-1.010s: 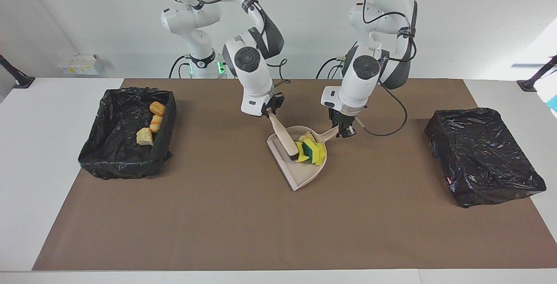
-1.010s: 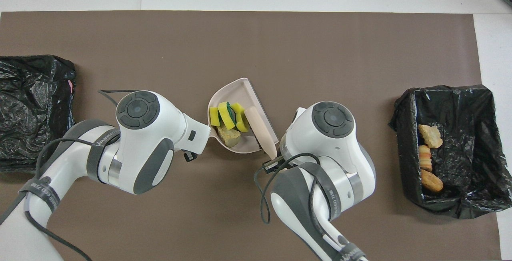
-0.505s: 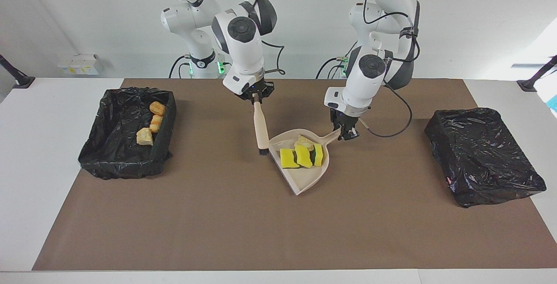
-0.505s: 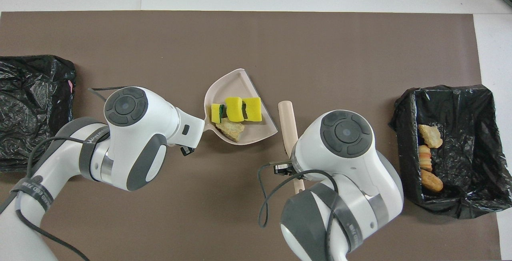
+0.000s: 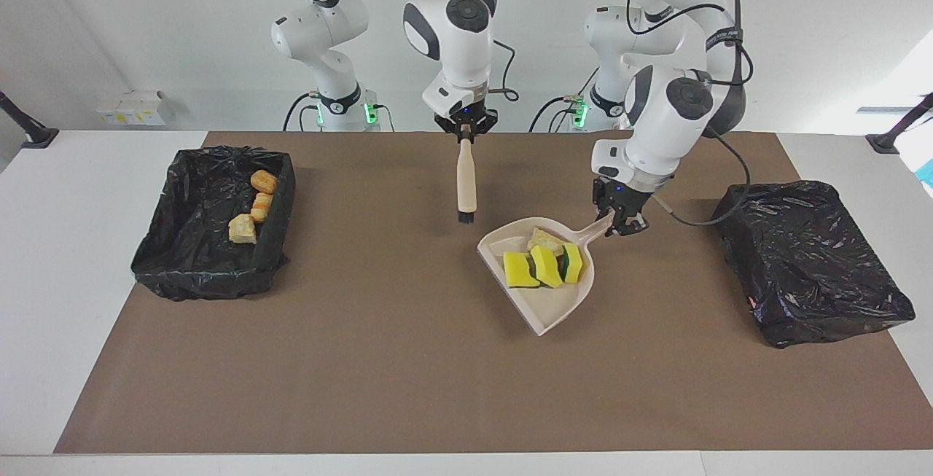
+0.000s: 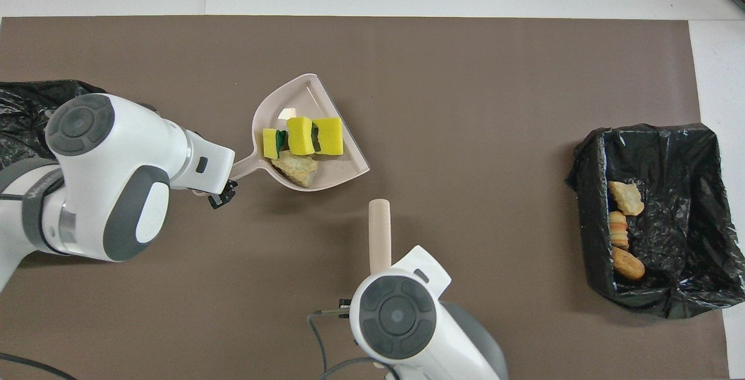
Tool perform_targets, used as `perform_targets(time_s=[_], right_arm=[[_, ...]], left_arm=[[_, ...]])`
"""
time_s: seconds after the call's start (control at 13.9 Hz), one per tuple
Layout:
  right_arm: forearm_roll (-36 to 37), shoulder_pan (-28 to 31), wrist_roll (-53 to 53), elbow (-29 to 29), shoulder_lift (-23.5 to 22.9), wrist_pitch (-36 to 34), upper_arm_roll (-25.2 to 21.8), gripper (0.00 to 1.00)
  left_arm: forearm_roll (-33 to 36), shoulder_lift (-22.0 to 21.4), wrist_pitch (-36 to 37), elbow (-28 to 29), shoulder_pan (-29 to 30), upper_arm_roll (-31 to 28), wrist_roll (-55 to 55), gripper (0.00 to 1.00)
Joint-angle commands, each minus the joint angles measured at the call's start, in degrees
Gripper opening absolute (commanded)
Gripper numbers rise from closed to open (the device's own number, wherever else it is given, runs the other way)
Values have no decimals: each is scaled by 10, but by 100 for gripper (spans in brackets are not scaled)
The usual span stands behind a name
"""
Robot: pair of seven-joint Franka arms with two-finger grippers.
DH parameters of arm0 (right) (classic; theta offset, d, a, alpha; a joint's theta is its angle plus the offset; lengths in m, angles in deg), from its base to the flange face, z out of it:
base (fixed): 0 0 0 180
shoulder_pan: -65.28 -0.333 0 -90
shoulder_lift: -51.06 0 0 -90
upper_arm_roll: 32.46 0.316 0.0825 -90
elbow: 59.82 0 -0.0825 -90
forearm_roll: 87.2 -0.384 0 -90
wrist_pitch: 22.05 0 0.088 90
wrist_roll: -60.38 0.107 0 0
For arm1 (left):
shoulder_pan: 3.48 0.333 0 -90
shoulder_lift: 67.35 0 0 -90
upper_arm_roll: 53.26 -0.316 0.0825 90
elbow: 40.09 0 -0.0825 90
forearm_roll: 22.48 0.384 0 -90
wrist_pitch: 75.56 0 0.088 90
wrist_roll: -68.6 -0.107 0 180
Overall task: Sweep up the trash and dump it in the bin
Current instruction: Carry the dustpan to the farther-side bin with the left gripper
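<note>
**A:** Start with the big things. How was the worktop laid out?

**B:** A brown mat (image 5: pixel 408 381) covered most of the table. At the right arm's end edge sat an open bin lined with black plastic (image 5: pixel 191 272), three bread chunks (image 5: pixel 253 208) lying in it. At the left arm's end edge was a second bin (image 5: pixel 809 261), its black bag lying over the top so nothing showed inside.

**A:** And the dustpan?

**B:** The beige dustpan (image 5: pixel 548 308) was over the middle of the mat, toward the left arm's end. The left gripper (image 5: pixel 619 222) was clamped on its handle. Its mouth pointed mostly toward the right arm's end, angled somewhat away from the robots. I judged it was held roughly level so the load would not slide out during the carry.

**A:** What was the load?

**B:** Three yellow sponge pieces (image 5: pixel 543 266) with green sides, packed side by side, and one bread chunk (image 5: pixel 547 241) against the pan's back wall by the handle.

**A:** The brush?

**B:** The right gripper (image 5: pixel 466 133) gripped the hand brush (image 5: pixel 466 186) by its handle end, bristles hanging down, over the mat near the robots' edge. Probably parked there, clear of the dustpan's path.

**A:** Next step?

**B:** By my reading, sweeping looked finished; dumping the pan into a bin was left.
</note>
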Motion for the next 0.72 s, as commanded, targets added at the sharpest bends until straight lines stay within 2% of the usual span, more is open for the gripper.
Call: perform_targets(time_s=[0.0,0.36,0.58,0.65], right_arm=[[0,-46,51,12,-17,54,-1,0],[11,-110,83,6,-93,128,-1,0],[11,-114,82,6,-103,142,-1,0],[11,-111,81,2,-104,139,-1,12]], left_arm=[[-15,-16,60,-31,48,3,-41,0],[-14,-17,162,-100,161,-2,-116,0],[-13,-10,195,-122,248,-2,-191,0],[-7,-6,215,-139,273,-2,-194,0]])
